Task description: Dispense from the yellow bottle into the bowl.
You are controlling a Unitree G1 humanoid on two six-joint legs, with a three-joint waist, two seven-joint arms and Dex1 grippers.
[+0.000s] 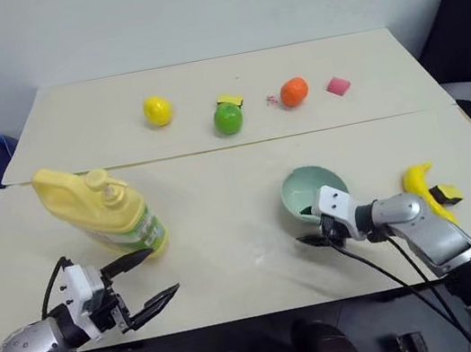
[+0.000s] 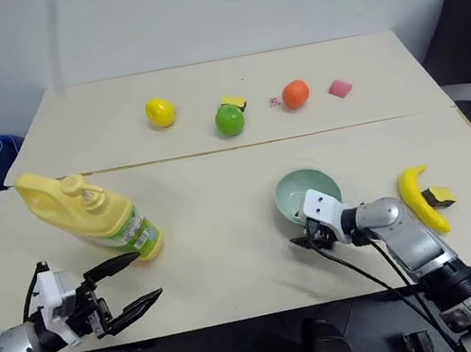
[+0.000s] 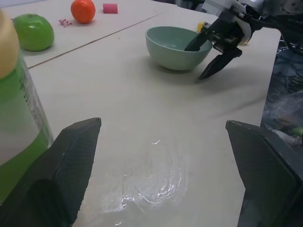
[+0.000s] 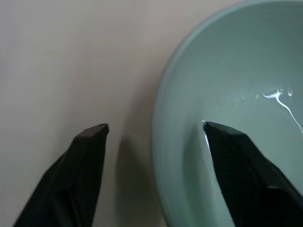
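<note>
Left gripper (image 1: 149, 283) fingers spread wide, empty, at 6 o'clock of the yellow bottle (image 1: 100, 210): bulky, likely heavy, slippery; grasp handle. Right gripper (image 4: 154, 130) fingers parted, straddling the bowl (image 1: 304, 189) rim: rigid, light.

A staged test area, such as a robotics lab, is suggested rather than a home. Two plain pale tables (image 1: 219, 188) are pushed together against a bare white wall (image 1: 188, 11). Toy-like items are spaced in a row: a lemon (image 1: 157, 110), a green fruit (image 1: 227, 118), an orange (image 1: 294, 91), a pink block (image 1: 338, 85). A dark chair (image 1: 465, 26) is seen alongside, with loose black cables (image 1: 391, 281) hanging from the arm.
</note>
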